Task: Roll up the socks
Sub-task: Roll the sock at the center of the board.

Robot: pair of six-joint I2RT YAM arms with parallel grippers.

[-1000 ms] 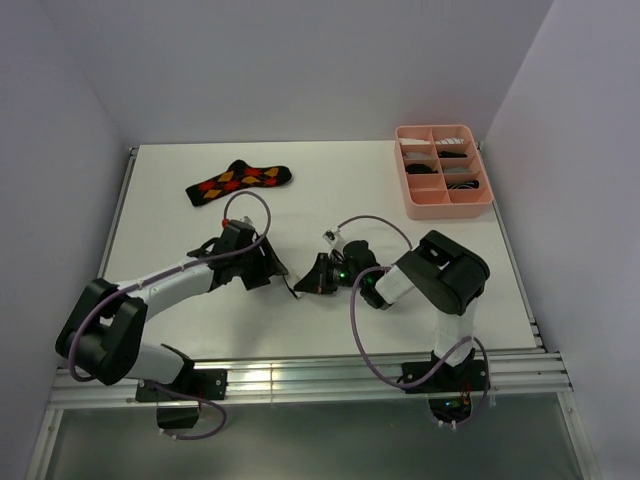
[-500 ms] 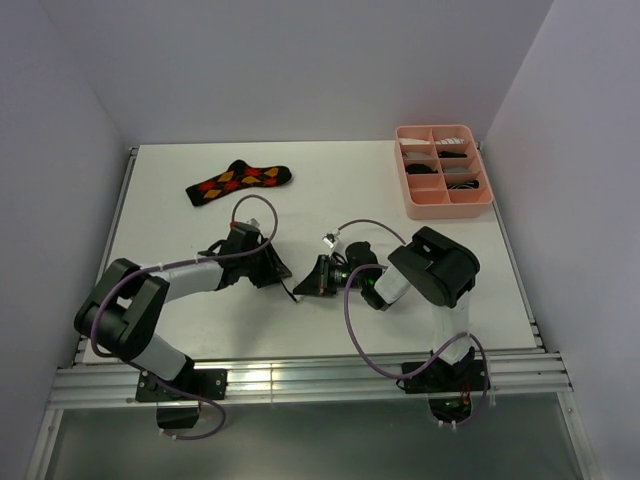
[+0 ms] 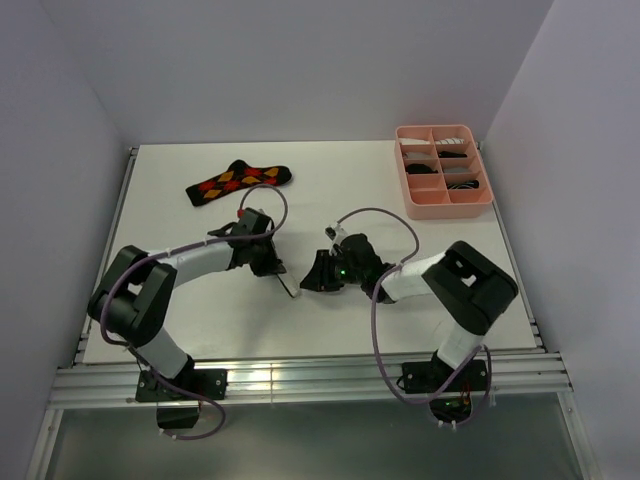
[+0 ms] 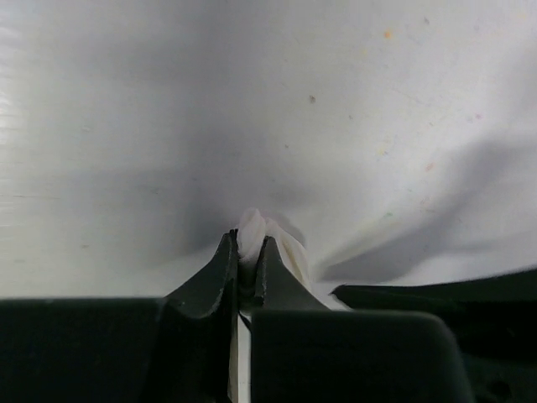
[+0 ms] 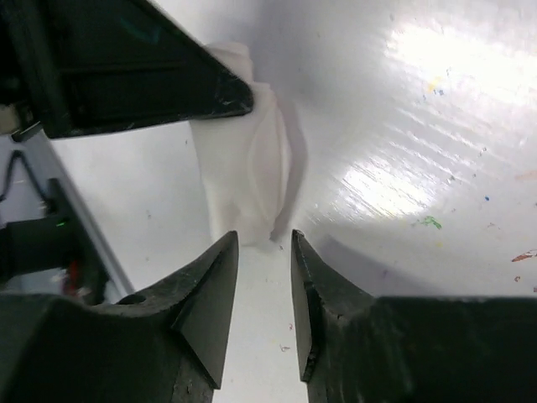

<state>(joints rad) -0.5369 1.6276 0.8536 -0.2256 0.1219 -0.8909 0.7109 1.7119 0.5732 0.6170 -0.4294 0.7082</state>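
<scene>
Left wrist view: white sock [image 4: 281, 248], bunched into a small fold on the table [image 4: 268, 101], its edge pinched between the closed jaws of the left gripper [image 4: 248, 243].

Right wrist view: same sock, a short crumpled bundle. Its far end is under the left gripper's tip; its near end is free, just ahead of the right gripper [image 5: 263, 243]. The right jaws stand narrowly apart with nothing between them.

Top external view: both grippers meet at mid-table, tips near each other. Argyle sock [image 3: 238, 181] lies flat, well apart at far left, untouched. Pink tray [image 3: 452, 208] at far right holds dark and pale items, too small to tell apart.

Step in hand, judged: rolling the white sock, one end anchored, the other awaiting a grip.

Next move, judged: the right jaws need to advance onto the free end and close on all its layers, then turn it toward the anchored end without pulling the fabric out of the left grip.
</scene>
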